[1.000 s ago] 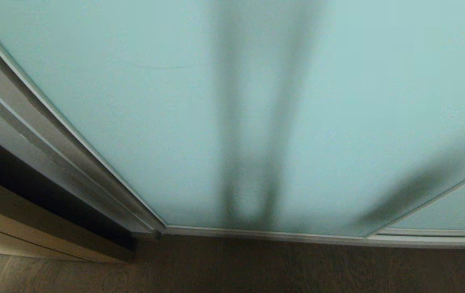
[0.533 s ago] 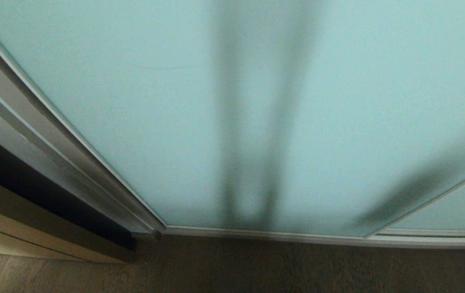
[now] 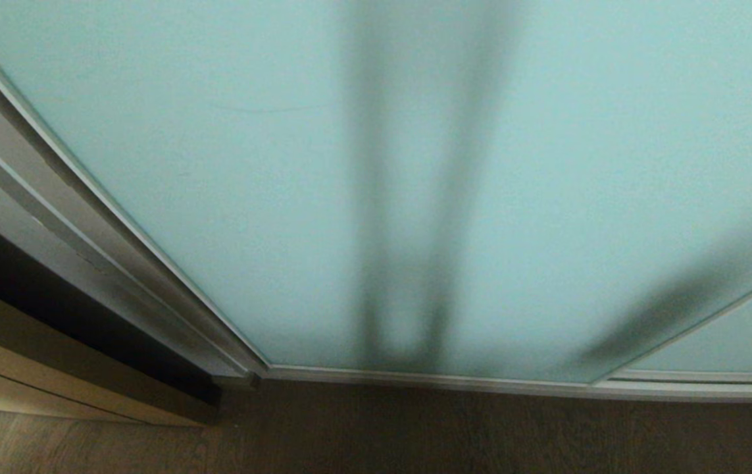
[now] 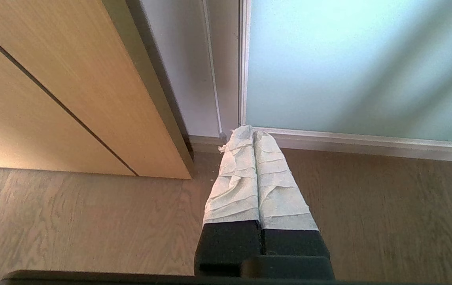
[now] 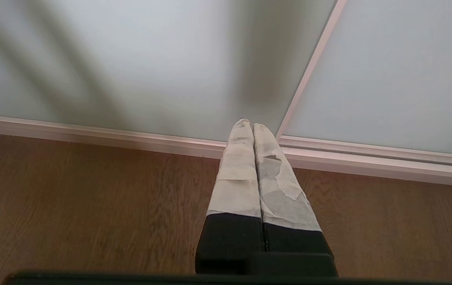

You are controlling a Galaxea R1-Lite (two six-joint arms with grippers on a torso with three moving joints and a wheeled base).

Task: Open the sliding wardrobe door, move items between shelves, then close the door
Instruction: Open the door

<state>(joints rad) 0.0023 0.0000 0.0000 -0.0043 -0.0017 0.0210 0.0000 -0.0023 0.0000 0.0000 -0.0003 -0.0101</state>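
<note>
The sliding wardrobe door [image 3: 231, 171], frosted pale aqua glass in a thin silver frame, fills the head view and stands closed. It also shows in both wrist views [image 4: 348, 67] [image 5: 131, 59]. A second glass panel [image 3: 737, 342] overlaps it at the right [image 5: 392, 67]. My left gripper [image 4: 252, 132] is shut, its tape-wrapped fingers pressed together, low over the floor near the door's left frame corner. My right gripper [image 5: 248, 123] is shut too, pointing at the seam between the two panels. Neither holds anything. The shelves are hidden behind the glass. Neither arm is in the head view.
A light wooden cabinet [image 4: 52, 87] stands left of the wardrobe, with a dark gap [image 3: 53, 303] beside the silver side frame [image 3: 40, 197]. A silver floor track [image 3: 481, 382] runs along the door's bottom. Wood floor [image 3: 415, 434] lies in front.
</note>
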